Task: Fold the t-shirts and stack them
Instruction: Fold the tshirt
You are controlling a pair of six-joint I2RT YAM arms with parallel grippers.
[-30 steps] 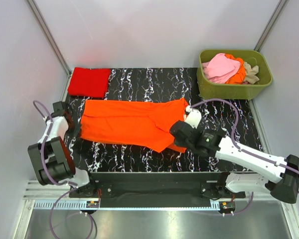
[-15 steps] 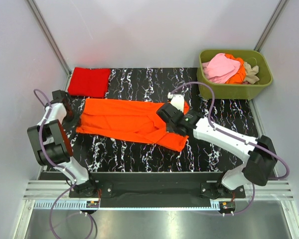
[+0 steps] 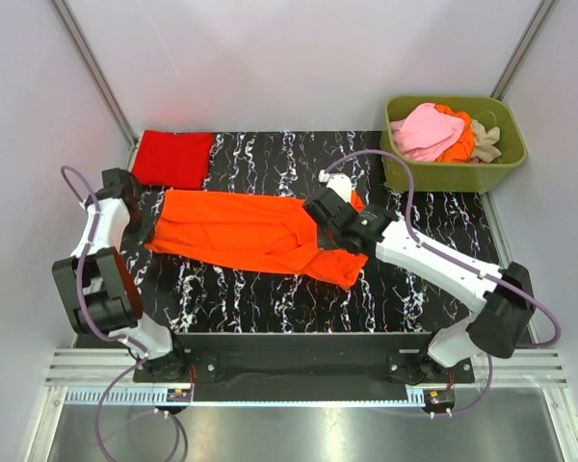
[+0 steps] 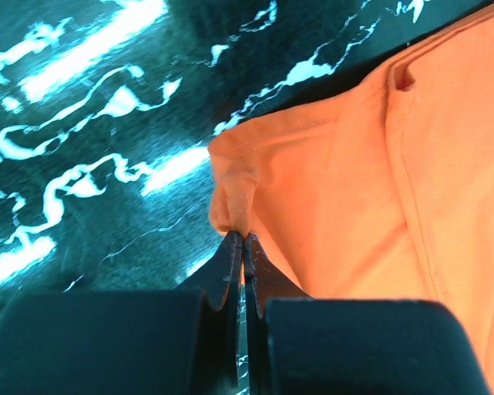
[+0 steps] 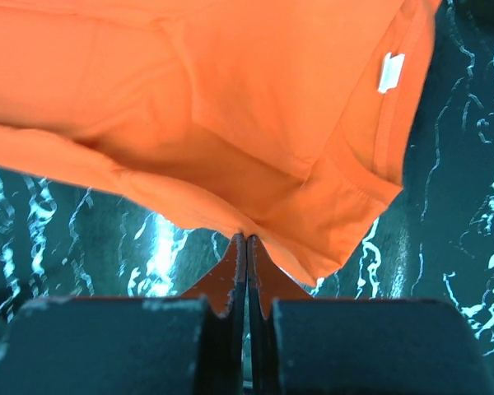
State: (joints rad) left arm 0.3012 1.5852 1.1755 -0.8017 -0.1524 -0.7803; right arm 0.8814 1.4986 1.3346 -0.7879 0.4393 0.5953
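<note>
Overhead view bright, even, sharp. Wrist views: white glare streaks on glossy counter (image 4: 82, 123); nearest fingers (image 5: 230, 288) soft, dark, underexposed.

The right fingers (image 5: 229, 284) have drawn the orange t-shirt (image 3: 241, 231) back and leftward.

Folded t-shirt (image 3: 171, 158) lies behind spread t-shirt (image 3: 241, 231), leftward.
</note>
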